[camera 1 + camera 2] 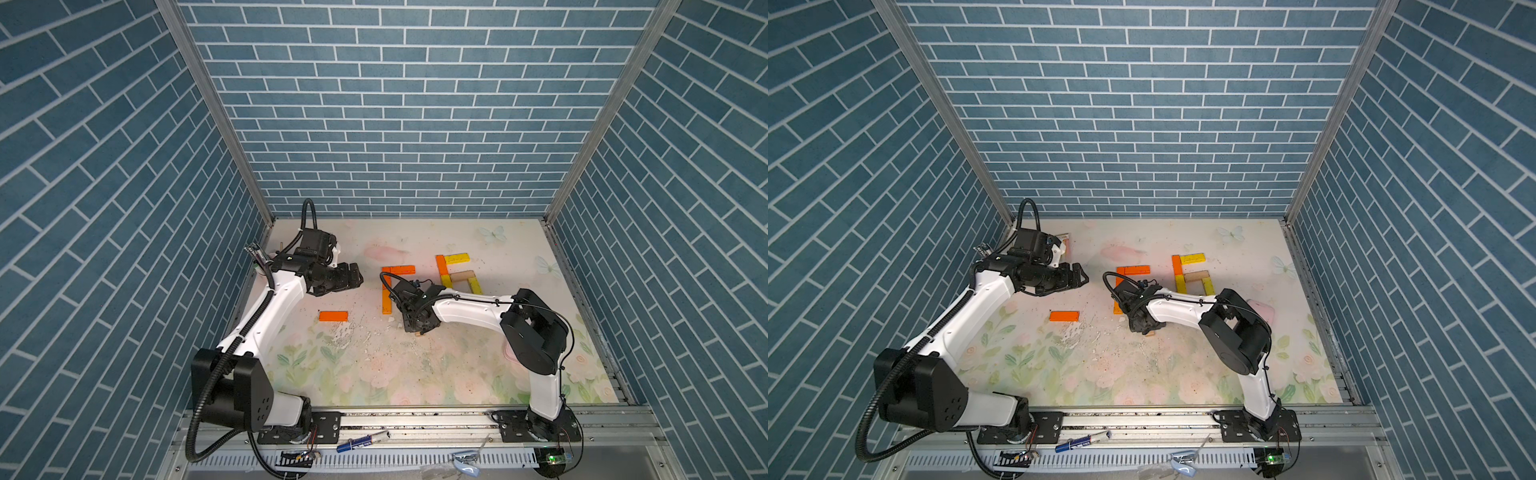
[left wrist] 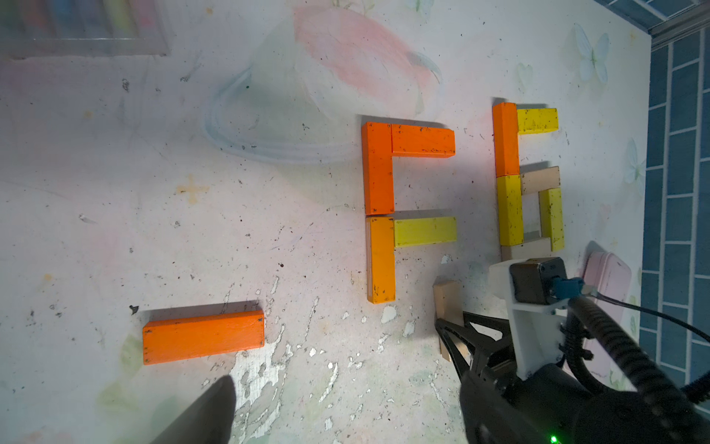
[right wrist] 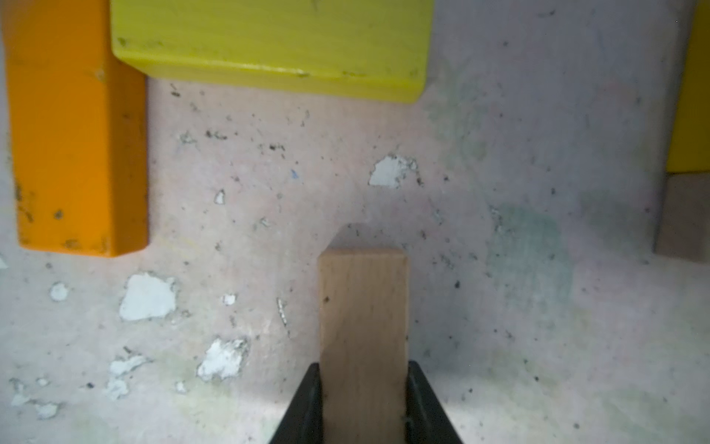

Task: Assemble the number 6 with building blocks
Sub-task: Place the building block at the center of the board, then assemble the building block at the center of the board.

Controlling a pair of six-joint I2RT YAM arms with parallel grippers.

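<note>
On the table [image 1: 415,374], the finished 6 [image 1: 462,275] lies at 1 o'clock from the middle. The half-made 6 [image 1: 387,291] lies just beside it, at 9 o'clock. A lone block [image 1: 333,316] lies at 8 o'clock from the half-made 6, well apart. Another block [image 3: 363,307] sits in the right gripper [image 3: 363,367] at 5 o'clock from the half-made 6 (near, not touching). The tray [image 1: 1262,309] lies at 4 o'clock from the finished 6. The chalk pack [image 2: 84,30] is far back at 10 o'clock.

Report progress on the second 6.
Done: one complete 6 of coloured wooden bars; the second digit's four orange and yellow bars form spine, top, middle. In hand: plain tan wooden bar, in the right end effector. Left: loop's side and bottom; loose orange wooden bar waits.
</note>
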